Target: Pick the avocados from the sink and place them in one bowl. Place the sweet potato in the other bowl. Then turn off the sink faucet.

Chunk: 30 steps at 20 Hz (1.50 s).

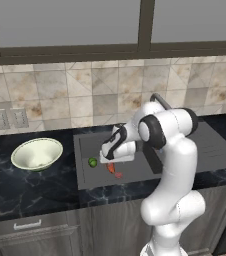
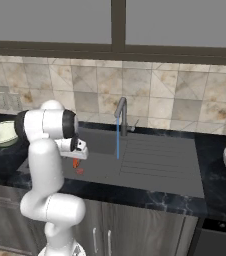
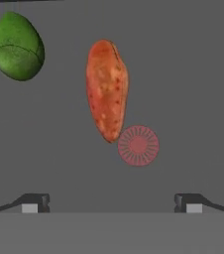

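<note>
My gripper [image 3: 112, 202] wide apart and empty over the sink [image 1: 135, 175], sweet potato [image 3: 106, 89] at centre of my hand view touching the red drain spot [image 3: 138, 145], green avocado [image 3: 17, 47] upper left, cream bowl [image 1: 36, 153] on the counter at left, faucet [image 2: 121, 114] running blue.

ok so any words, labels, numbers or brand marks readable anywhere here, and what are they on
None: no readable text in any view.
The wall outlets carry no legible marking.
The bowl, faucet and sink are plain.
The sweet potato and green avocado have no stickers.
The red ribbed disc on the sink floor is a pattern, not lettering.
</note>
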Motion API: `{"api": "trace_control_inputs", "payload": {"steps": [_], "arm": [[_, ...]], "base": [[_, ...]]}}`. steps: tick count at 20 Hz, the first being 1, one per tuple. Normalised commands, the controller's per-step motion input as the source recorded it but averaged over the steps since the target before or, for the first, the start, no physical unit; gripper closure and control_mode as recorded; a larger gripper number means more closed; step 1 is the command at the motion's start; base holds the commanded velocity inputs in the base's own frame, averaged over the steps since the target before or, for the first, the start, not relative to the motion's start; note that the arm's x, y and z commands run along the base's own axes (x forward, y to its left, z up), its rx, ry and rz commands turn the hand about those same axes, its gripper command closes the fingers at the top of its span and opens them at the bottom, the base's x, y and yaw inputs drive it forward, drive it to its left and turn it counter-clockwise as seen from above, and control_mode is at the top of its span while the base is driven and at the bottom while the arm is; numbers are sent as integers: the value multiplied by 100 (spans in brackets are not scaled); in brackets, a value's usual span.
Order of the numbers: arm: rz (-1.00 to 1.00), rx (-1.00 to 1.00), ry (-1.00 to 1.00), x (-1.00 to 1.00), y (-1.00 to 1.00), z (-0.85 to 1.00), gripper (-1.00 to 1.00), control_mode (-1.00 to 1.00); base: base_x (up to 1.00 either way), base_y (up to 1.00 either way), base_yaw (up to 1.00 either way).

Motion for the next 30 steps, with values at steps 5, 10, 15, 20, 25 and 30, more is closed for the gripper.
{"api": "trace_control_inputs", "payload": {"steps": [5,10,15,20,25,30], "arm": [[0,-3,2,42,6,-30,-100,-100],[0,-6,4,44,17,-33,-100,-100],[0,-4,5,40,11,-35,-100,-100],[0,-1,4,5,0,-44,-100,-100],[0,0,2,0,0,-39,-100,-100],[-3,-2,4,0,0,-30,100,-100]], "base": [[0,0,0],[0,0,0],[0,0,0],[0,0,0],[0,0,0],[0,0,0]]}}
